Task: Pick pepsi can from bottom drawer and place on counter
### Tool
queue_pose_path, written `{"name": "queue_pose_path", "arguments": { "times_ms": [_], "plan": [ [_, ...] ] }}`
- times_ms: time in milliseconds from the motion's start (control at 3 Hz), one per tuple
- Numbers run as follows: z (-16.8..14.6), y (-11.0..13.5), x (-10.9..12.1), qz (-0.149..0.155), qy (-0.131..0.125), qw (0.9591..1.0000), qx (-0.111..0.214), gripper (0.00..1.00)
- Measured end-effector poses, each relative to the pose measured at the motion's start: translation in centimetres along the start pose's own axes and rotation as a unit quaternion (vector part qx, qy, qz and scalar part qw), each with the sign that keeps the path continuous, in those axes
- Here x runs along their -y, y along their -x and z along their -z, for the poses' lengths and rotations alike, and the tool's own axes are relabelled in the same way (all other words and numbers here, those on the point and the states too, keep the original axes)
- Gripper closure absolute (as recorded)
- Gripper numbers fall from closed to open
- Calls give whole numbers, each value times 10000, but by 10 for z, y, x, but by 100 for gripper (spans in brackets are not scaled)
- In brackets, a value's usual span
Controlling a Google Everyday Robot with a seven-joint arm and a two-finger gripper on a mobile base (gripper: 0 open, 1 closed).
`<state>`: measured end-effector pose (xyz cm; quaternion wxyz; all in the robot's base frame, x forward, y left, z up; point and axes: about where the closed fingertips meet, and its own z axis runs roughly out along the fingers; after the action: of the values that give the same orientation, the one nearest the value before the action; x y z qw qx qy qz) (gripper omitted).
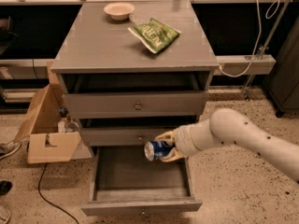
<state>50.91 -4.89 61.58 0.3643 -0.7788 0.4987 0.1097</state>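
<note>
The pepsi can (156,150), blue with a silver top, lies sideways in my gripper (167,146), which is shut on it. The gripper holds the can in the air over the back of the open bottom drawer (140,186), just in front of the middle drawer's face. The white arm comes in from the lower right. The counter (103,41) is the grey top of the cabinet, well above the can.
A white bowl (118,10) and a green chip bag (153,33) lie on the counter's far half. An open cardboard box (46,132) stands left of the cabinet. A cable runs on the floor at lower left. A shelf edge (243,64) sits to the right.
</note>
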Motion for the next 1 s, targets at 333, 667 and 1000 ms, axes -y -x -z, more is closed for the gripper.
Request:
{"name": "queue_pose_path", "arguments": {
  "times_ms": [333,667,1000],
  "plan": [
    [21,25,47,396,3,9985,-372,100],
    [21,25,47,397,2,9985,-373,100],
    [55,46,65,620,-53,9966,-538,100]
  ]
}}
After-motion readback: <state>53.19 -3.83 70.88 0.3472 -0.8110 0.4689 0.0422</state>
